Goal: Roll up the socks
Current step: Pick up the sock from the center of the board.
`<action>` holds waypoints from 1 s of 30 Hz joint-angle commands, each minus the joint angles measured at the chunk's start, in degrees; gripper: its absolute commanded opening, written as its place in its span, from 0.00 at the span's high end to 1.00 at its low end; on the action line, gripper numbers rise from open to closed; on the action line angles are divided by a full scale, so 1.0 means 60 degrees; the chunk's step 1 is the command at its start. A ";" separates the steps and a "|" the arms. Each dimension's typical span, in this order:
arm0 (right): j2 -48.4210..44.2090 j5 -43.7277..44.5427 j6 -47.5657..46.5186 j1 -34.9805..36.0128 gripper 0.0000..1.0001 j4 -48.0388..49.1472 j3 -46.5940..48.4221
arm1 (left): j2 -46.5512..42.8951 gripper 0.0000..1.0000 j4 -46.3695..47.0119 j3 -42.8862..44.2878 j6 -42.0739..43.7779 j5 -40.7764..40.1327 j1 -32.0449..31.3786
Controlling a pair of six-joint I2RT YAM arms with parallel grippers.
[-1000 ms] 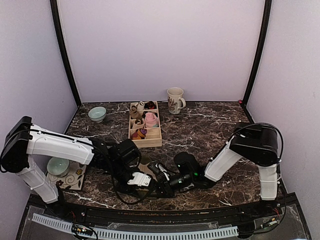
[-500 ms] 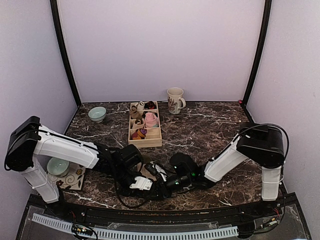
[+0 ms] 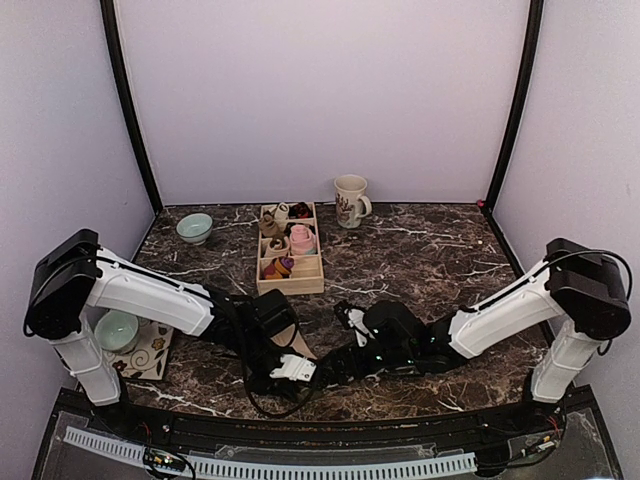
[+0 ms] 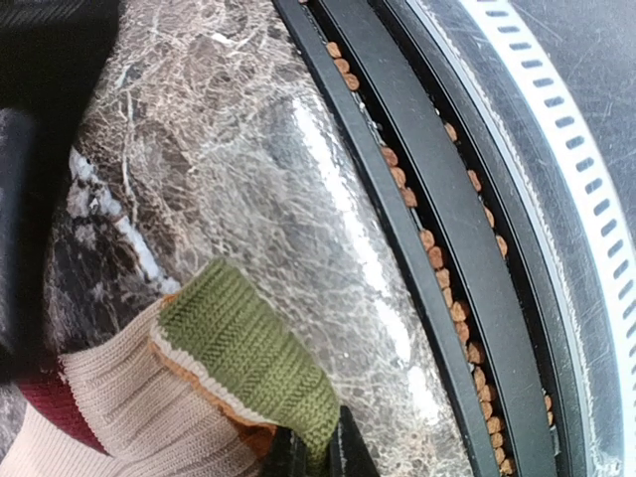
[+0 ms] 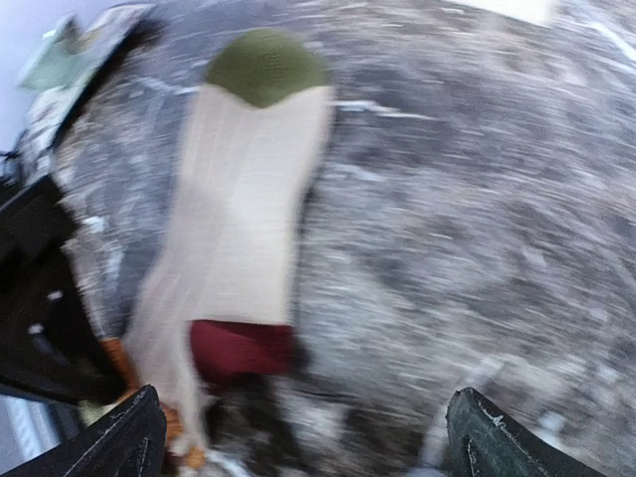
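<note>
A beige sock [image 5: 248,209] with a green end and a maroon patch lies flat on the marble table [image 3: 420,260]. It shows partly between the two arms in the top view [image 3: 287,330]. My left gripper [image 4: 316,459] is shut on the edge of the sock's green cuff [image 4: 248,353], close to the table's near edge. In the top view the left gripper [image 3: 297,368] is low at centre. My right gripper [image 5: 313,437] stands wide open just short of the maroon end, holding nothing. It sits right of the sock in the top view [image 3: 345,340].
A wooden divided box [image 3: 313,279] holding small sock bundles stands behind the work spot. Beyond it are a mug [image 3: 350,200] and a teal bowl [image 3: 194,228]. A second bowl [image 3: 116,332] rests on a patterned mat at the left. The black front rail [image 4: 437,248] runs beside the left gripper.
My right gripper has opened wide and drawn back to the right, off the sock. The left gripper has closed on the green cuff and shifted toward the near edge.
</note>
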 commanded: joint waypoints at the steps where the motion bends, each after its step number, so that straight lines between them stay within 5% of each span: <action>1: -0.0198 0.3089 0.1146 0.0027 0.01 -0.4708 -0.0548 | 0.0953 1.00 -0.1123 -0.0102 -0.0246 -0.0725 0.0326; 6: -0.1729 0.6339 0.2162 0.0833 0.01 -0.6408 -0.0263 | 0.1222 1.00 -0.1729 0.0291 -0.0255 -0.0224 0.0695; 10: -0.3786 0.5469 -0.0439 0.1033 0.01 -0.3484 -0.1191 | 0.1530 1.00 -0.2357 0.0623 0.0008 0.0288 0.1028; 16: -0.7093 0.6610 -0.3519 0.1684 0.01 -0.1313 -0.2145 | 0.2261 1.00 -0.3442 0.1445 0.0216 0.1466 0.1692; 21: -0.8687 0.9459 -0.1386 0.1543 0.01 -0.2169 -0.1936 | 0.2626 1.00 -0.3994 0.1709 0.0455 0.1946 0.1808; 24: -0.8980 0.6019 -0.3990 0.1461 0.01 -0.0118 -0.2829 | 0.2882 1.00 -0.4262 0.1928 0.0463 0.2284 0.1830; 30: -0.6968 0.4659 -0.5547 0.2459 0.01 -0.2160 -0.1552 | 0.3104 1.00 -0.4201 0.2114 0.0467 0.2318 0.1860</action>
